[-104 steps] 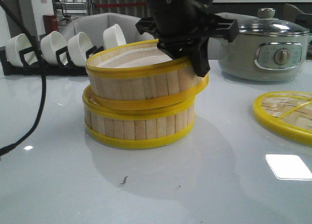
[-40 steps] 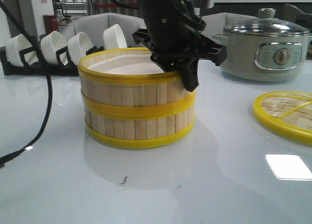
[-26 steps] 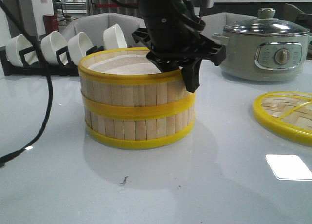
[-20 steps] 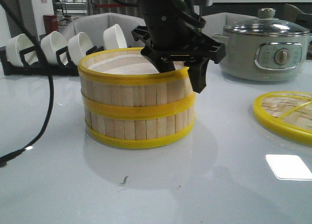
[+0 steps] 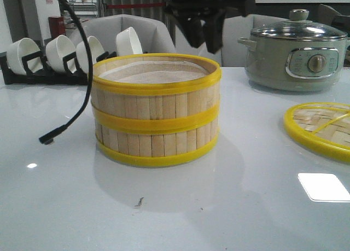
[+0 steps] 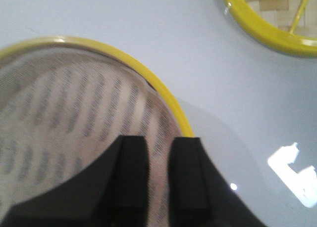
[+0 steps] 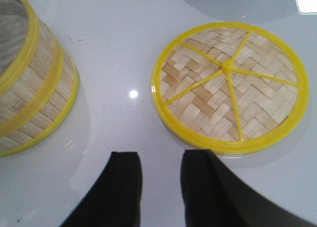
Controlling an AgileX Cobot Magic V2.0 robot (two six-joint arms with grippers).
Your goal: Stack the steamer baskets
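Fingers of the left gripper (image 6: 157, 180) (holding nothing) hang slightly parted above the stacked steamer baskets (image 5: 156, 111).

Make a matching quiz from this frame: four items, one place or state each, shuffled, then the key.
Items:
1. upper steamer basket
2. woven lid
3. left gripper
4. electric pot

Places or states:
A. flat on the table, right of the stack
B. at the back right, glass lid on
C. seated level on the lower steamer basket
D. above the stack, holding nothing

Pairs: 1-C, 2-A, 3-D, 4-B
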